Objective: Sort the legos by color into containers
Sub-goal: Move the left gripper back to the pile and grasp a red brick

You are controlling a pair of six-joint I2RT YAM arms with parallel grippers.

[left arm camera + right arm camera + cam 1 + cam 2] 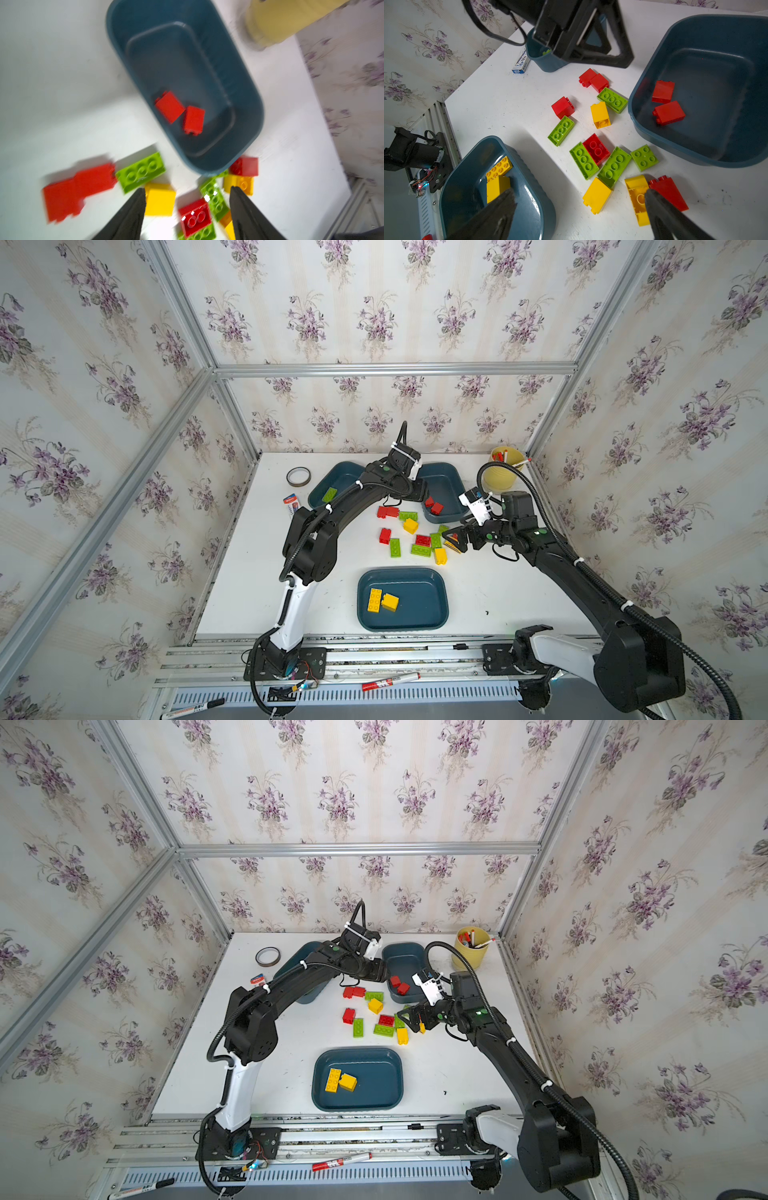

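legos (614, 166): chunky studded bricks | red, yellow, lime | square, oblong

**Odds and Ends on the White Counter**

A roll of tape (298, 477) lies flat at ten o'clock on the counter (249, 597). Near it, toward nine, lies a small red, white and blue carton (290, 504). A pale yellow cup (505, 480) holding pens (500, 456) stands in the two o'clock corner. On the metal ledge (457, 695) in front, a red marker (390, 681) lies at six o'clock and a black-capped marker (193, 709) at seven.
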